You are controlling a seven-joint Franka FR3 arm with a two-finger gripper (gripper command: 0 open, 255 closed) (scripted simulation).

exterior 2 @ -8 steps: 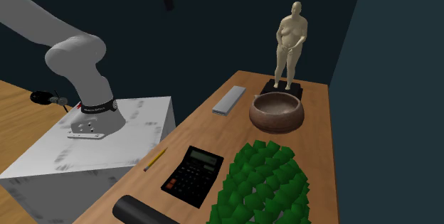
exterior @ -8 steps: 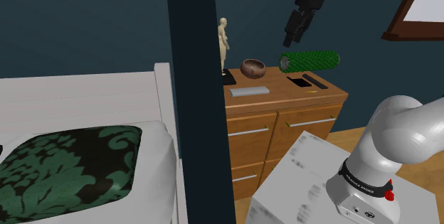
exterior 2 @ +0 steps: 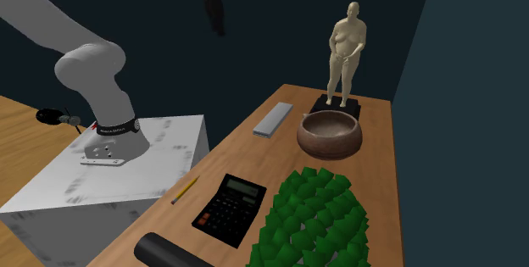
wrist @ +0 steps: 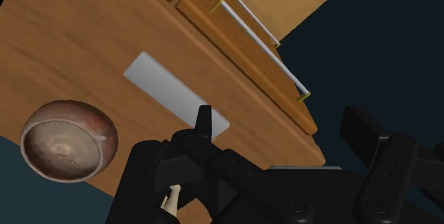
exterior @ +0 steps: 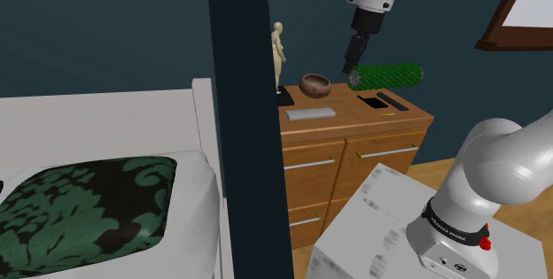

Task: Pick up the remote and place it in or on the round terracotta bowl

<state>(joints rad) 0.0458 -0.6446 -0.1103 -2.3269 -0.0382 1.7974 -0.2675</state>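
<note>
The claw (exterior: pixel 352 62) hangs in the air above the wooden dresser, tilted, with nothing in it. In the wrist view the claw (wrist: pixel 282 124) has its two black fingers (wrist: pixel 205 124) standing apart. In the second exterior view the claw (exterior 2: pixel 216 15) sits high against the dark wall, well apart from everything on the surface (exterior 2: pixel 254 168).

The remote (exterior: pixel 310 113) is a flat pale grey bar. It lies flat near the front edge of the surface (exterior: pixel 354 120), the edge above the drawers (exterior: pixel 312 164), at the end toward the bed (exterior: pixel 106 135). In the second exterior view the remote (exterior 2: pixel 273 119) rests with its long side roughly along that edge. From the wrist, the remote (wrist: pixel 174 94) lies between the bowl (wrist: pixel 67 139) and the drawer fronts (wrist: pixel 242 52).

The bowl (exterior: pixel 314 83) is round, brown and upright. It stands behind the remote, toward the back edge and apart from it. The bowl (exterior 2: pixel 330 132) is just beside the dark base of a beige figurine (exterior 2: pixel 346 49). The figurine (exterior: pixel 278 51) stands upright at the back corner next to a dark post (exterior: pixel 237 118).

A green leafy roll (exterior: pixel 387 75) lies along the back edge at the other end. Beside the green leafy roll (exterior 2: pixel 309 219), a black calculator (exterior 2: pixel 231 208) lies flat, with a pencil (exterior 2: pixel 185 189) near the front edge and a black cylinder (exterior 2: pixel 174 250) past it.

The stand (exterior 2: pixel 119 172) is in front of the dresser, on a wooden floor (exterior 2: pixel 21 130).
</note>
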